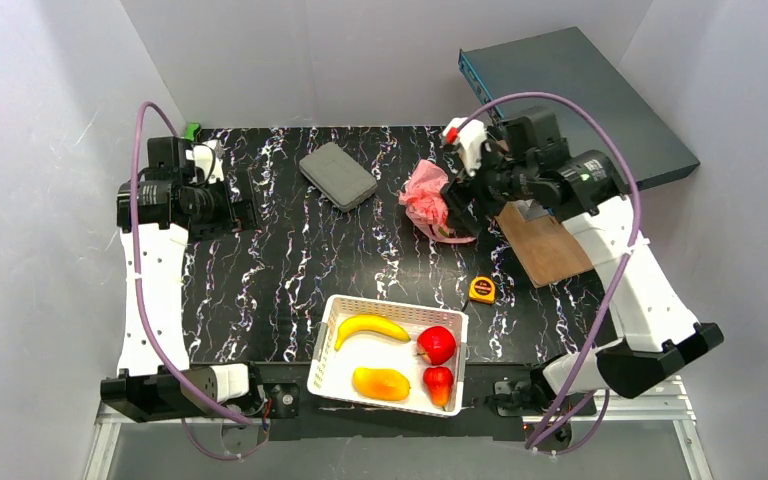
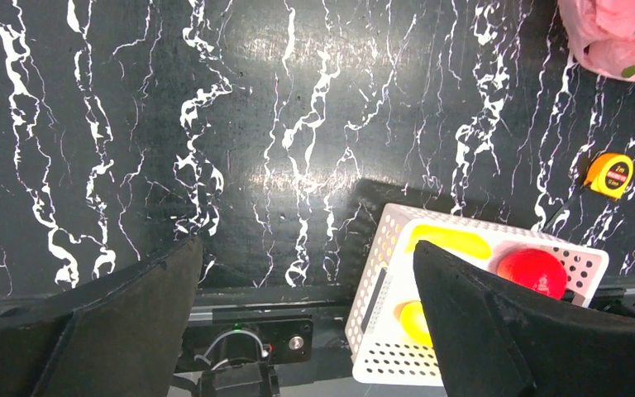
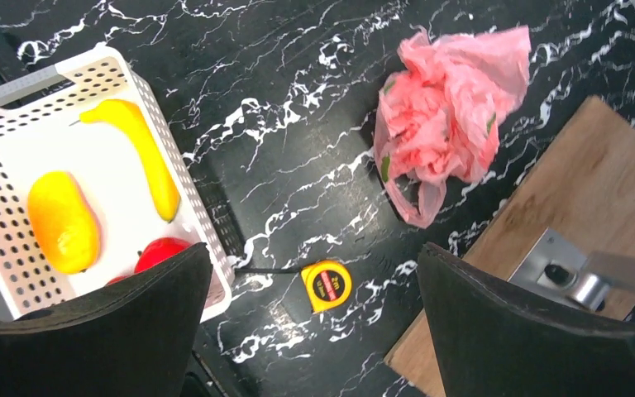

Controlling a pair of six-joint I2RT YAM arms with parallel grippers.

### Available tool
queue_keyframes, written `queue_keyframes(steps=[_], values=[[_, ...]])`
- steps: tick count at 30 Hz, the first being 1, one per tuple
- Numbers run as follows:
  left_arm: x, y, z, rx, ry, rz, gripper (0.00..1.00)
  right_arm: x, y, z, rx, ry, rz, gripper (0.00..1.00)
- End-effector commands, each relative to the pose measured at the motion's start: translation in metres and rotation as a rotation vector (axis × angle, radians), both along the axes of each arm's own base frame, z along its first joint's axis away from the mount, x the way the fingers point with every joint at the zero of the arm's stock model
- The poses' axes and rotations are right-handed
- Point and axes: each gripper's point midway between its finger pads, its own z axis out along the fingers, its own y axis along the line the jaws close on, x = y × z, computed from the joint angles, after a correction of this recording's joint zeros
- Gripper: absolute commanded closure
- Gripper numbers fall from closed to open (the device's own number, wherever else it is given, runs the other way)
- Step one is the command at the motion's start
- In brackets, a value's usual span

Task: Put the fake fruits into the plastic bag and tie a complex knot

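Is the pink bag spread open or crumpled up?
Crumpled. The bag lies bunched in a heap on the table, no open mouth showing; a loop of it trails toward the tape measure.

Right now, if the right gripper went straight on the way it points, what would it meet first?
Probably the bare table top between the white basket and the pink bag; depth is unclear.

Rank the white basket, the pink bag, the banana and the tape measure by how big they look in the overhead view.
Largest to smallest:
1. white basket
2. pink bag, crumpled, so this is only its bunched-up size
3. banana
4. tape measure
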Motion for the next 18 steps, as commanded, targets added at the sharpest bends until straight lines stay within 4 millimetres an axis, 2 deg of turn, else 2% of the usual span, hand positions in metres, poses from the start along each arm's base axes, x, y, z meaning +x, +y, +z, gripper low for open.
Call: queue_keyframes(steps=[1,5,8,15,18], values=[[-0.003,0.002,0.011,0.002,-0.082,0.046,0.01,0.019,0.031,-0.006,-0.073,-0.089,0.034,0.0],[-0.004,-0.016,0.017,-0.077,-0.183,-0.021,0.0,0.046,0.053,-0.035,-0.176,-0.132,0.039,0.0],[-0.005,-0.034,0.023,-0.133,-0.264,-0.134,0.0,0.075,0.065,-0.062,-0.253,-0.126,-0.001,0.0],[0.0,-0.028,0.008,-0.112,-0.198,-0.118,0.01,0.128,0.07,-0.111,-0.367,-0.096,-0.064,0.0],[0.001,-0.03,0.004,-0.126,-0.175,-0.124,0.01,0.147,0.063,-0.127,-0.404,-0.09,-0.083,0.0]])
